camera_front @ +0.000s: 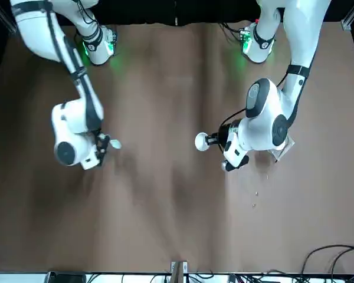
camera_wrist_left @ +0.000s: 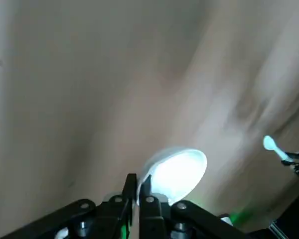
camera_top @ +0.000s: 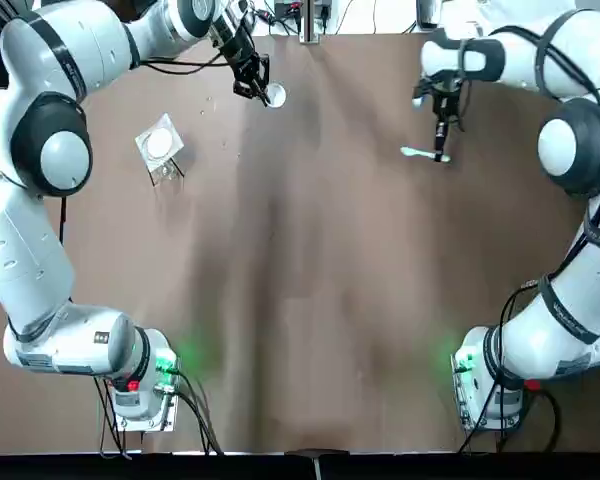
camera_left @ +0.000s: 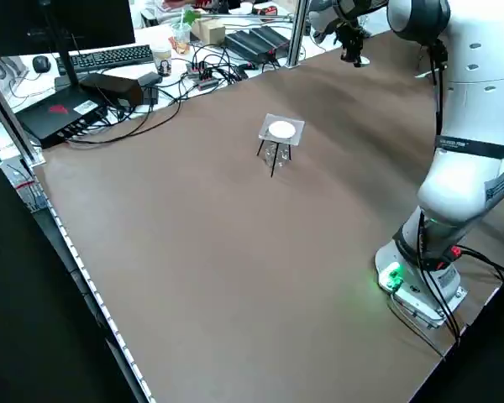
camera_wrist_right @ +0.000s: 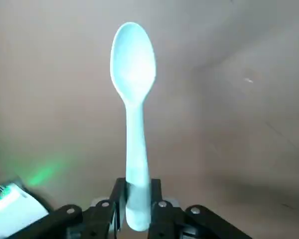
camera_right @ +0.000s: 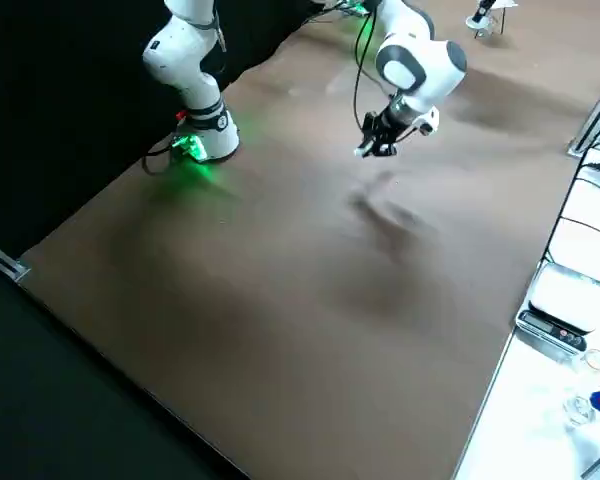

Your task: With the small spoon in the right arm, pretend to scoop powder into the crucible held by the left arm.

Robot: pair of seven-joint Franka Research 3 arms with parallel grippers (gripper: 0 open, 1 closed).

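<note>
Both items in hand, far side of table. Left gripper [camera_top: 252,86] pinches crucible [camera_top: 275,96] rim, apparently lifted; right gripper [camera_top: 441,150] clamps small spoon [camera_top: 416,153] handle. They're well apart; next, bring spoon over crucible.

Observed: left arm [camera_top: 25,250] and right arm [camera_top: 585,285] have glossy white rounded shells, black bands at the joints and grey round joint caps; one band carries small white lettering, unreadable. Each base [camera_top: 140,395] shows a lit green light [camera_top: 167,360] and a red spot; black cables [camera_top: 195,420] leave it. Both the left end effector [camera_wrist_left: 138,180] and right end effector [camera_wrist_right: 138,186] are black, with slim paired fingers and round screw heads.
</note>
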